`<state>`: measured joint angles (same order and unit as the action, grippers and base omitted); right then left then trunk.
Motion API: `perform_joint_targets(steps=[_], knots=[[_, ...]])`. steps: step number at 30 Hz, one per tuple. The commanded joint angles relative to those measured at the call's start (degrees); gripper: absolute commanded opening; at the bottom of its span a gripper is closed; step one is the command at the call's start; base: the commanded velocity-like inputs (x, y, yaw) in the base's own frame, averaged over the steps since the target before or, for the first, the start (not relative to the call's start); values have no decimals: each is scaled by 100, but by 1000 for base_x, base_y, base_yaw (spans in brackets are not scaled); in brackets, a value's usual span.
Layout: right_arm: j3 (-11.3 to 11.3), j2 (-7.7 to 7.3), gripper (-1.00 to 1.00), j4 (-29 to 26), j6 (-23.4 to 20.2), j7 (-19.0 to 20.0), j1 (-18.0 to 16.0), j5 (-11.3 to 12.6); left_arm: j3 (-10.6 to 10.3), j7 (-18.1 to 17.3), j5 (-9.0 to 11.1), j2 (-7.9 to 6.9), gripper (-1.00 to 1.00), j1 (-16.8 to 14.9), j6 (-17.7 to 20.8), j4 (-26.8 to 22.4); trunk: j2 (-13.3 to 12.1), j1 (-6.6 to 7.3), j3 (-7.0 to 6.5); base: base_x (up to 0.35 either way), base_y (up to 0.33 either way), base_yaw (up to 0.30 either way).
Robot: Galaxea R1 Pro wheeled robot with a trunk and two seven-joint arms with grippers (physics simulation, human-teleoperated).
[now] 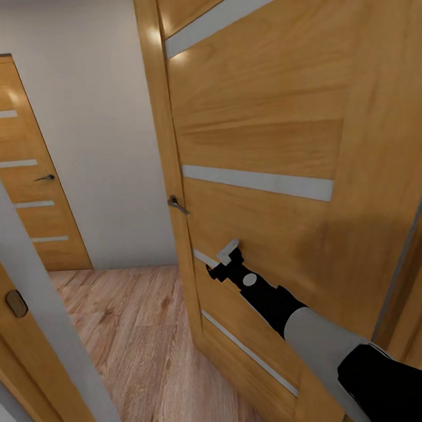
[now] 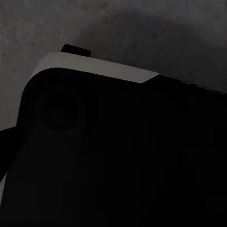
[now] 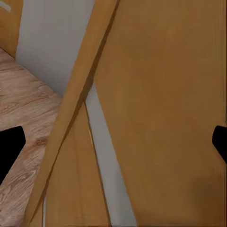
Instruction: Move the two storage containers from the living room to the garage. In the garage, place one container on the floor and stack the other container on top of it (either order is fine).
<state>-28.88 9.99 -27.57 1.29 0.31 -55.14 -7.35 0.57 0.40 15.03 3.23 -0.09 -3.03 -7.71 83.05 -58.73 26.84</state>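
While the right arm reaches forward, the right gripper [image 1: 229, 253] sits against the face of a honey-wood door [image 1: 261, 123], near one of its pale horizontal inlay strips [image 1: 258, 182] and below the dark lever handle [image 1: 177, 205] on the door's edge; in the right wrist view the two dark fingertips [image 3: 9, 149] show at opposite edges with door wood between them, so the jaws are spread wide and clamp nothing; the door stands partly open, with light wood-plank flooring [image 1: 136, 345] beyond its edge; a second, closed door [image 1: 25, 169] of the same wood and with its own handle [image 1: 45, 178] sits in the grey-white wall [image 1: 95, 131] across the passage; a door frame [image 1: 27, 304] runs down the near left; the left wrist view is dim, showing a dark robot body part with a pale band [image 2: 94, 68] over speckled grey floor [image 2: 142, 28]; left gripper state: cannot tell; no storage containers visible here.
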Motion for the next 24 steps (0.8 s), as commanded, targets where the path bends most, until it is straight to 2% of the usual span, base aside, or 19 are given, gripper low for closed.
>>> perform_joint_targets(steps=[1,2,4,6,9,19,22,24], knots=[[47,1,100,2,18,-147,-6,49,4,4,27,2,100,0,-13,-3,2,0,5,0,0,0],[55,1,100,-3,27,-205,-6,121,4,4,27,2,100,0,-13,-3,2,0,5,0,0,0],[55,1,100,-11,143,-387,-5,420,4,4,27,2,100,0,-13,-3,2,0,5,0,0,0],[52,1,100,-2,282,-456,-5,566,7,4,27,2,100,0,-13,-3,2,0,5,0,0,0],[50,1,100,13,411,-500,-5,660,11,4,32,3,100,0,-13,-3,2,0,5,0,0,0],[7,1,100,39,474,-568,4,669,15,4,39,2,100,0,-10,-3,2,0,5,0,0,0],[1,1,100,45,469,-667,19,671,14,4,37,5,100,0,-12,-3,2,0,5,0,0,0],[-5,1,100,47,460,-864,34,676,13,4,36,3,100,0,-12,-3,2,0,5,0,0,0]])
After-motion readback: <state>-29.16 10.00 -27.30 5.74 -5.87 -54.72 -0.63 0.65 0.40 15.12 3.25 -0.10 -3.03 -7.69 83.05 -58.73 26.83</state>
